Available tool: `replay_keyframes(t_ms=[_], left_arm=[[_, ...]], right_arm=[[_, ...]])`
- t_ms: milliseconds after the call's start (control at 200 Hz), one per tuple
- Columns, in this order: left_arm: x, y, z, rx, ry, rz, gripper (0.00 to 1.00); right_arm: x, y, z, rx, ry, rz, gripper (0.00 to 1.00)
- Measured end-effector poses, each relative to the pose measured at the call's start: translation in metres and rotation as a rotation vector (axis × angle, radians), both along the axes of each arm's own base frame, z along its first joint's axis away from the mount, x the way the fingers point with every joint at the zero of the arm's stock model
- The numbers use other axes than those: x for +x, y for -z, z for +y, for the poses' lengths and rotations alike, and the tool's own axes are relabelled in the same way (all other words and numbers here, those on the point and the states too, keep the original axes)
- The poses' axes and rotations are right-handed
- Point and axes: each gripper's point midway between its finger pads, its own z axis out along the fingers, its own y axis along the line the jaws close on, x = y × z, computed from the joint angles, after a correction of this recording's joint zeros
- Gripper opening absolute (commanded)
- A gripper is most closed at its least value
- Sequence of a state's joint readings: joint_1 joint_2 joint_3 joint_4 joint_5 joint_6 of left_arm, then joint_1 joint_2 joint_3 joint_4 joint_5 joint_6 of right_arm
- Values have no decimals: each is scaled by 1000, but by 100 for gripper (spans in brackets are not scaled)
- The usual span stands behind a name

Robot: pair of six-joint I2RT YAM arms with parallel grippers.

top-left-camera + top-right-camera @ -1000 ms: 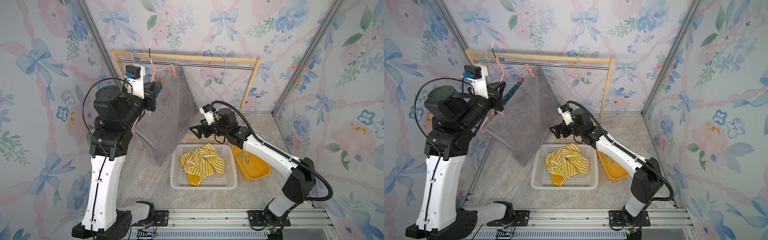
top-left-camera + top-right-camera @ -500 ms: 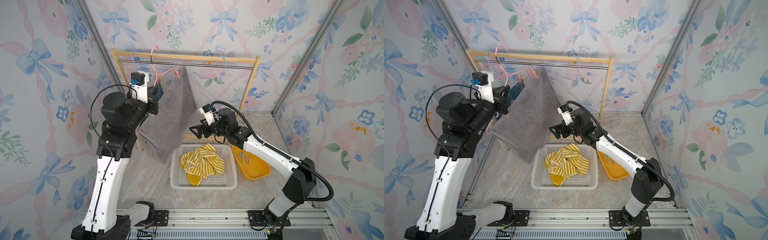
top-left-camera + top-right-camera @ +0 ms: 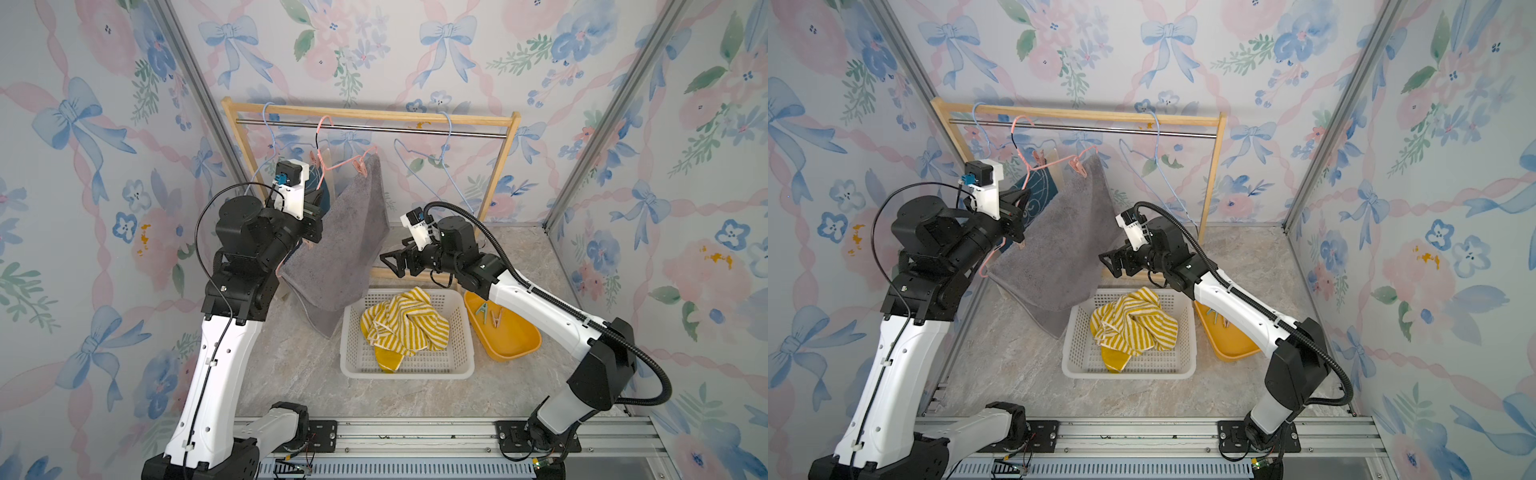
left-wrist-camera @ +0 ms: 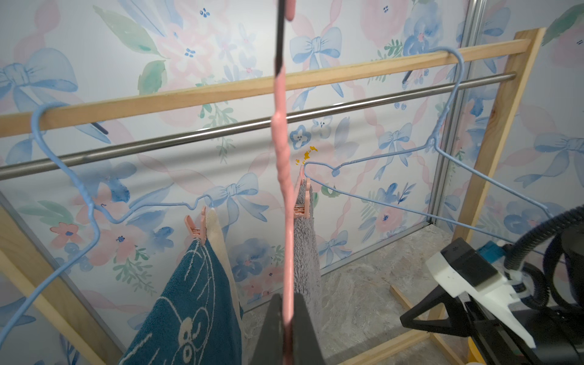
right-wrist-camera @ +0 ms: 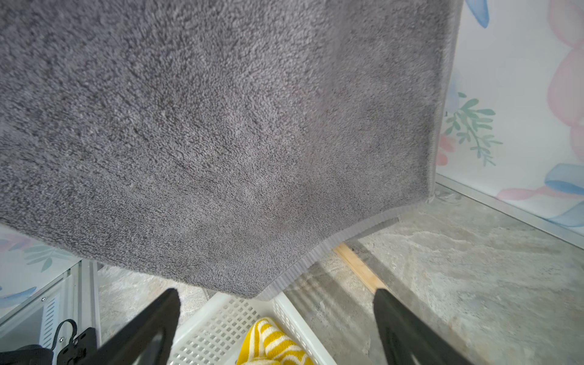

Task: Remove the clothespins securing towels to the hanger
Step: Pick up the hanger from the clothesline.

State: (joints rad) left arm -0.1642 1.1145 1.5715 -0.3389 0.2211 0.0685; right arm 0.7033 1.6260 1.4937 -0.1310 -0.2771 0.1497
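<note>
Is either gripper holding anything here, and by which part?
The left gripper is shut on the pink wire hanger, gripping its wire below the twisted neck. The right gripper is open and empty.

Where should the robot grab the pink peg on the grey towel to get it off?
Pinch the peg by its two tails, which stick up above the towel corner; squeezing them probably opens its mouth. Come from the side of the open right gripper; the left gripper holds the hanger.
</note>
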Motion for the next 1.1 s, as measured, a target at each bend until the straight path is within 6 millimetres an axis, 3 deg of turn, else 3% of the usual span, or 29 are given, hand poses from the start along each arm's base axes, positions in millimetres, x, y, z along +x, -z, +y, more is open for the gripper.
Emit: replay_keyframes(t_ms=[170, 425, 755, 890, 1100], left_arm=[[-30, -19, -3, 29, 42, -80, 0], [-59, -59, -12, 84, 117, -204, 0], [-84, -132, -18, 110, 170, -389, 0], [-86, -135, -17, 125, 186, -401, 0], [-83, -121, -18, 145, 222, -367, 0]], right_arm=[[-9, -24, -3, 27, -9, -44, 97], [-6, -32, -12, 43, 8, -51, 97], [10, -64, -62, 102, 116, -83, 97], [9, -67, -79, 121, 141, -74, 97], [1, -71, -109, 157, 169, -57, 97]])
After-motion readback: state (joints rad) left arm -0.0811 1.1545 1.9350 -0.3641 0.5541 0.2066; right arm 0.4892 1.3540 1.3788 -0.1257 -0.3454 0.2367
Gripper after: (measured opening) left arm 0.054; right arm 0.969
